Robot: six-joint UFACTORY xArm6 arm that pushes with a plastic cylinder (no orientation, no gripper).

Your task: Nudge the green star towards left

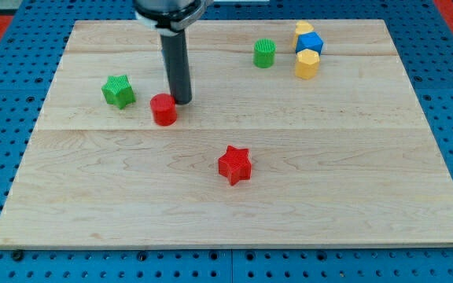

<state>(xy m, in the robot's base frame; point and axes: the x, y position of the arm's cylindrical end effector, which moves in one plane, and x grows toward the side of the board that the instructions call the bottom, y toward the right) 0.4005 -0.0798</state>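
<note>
A pale wooden table (234, 212) lies on blue pegboard. There is no claw here, so no open or closed state applies; my tip (182, 102) rests just right of the red cylinder (163, 110). The green star (118, 91) sits left of my tip, beyond that cylinder. The red star (234, 164) lies toward the view's bottom right of it.

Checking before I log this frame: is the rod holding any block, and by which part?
Nothing is held. My tip sits just right of the red cylinder; the green star lies apart, further left.
</note>
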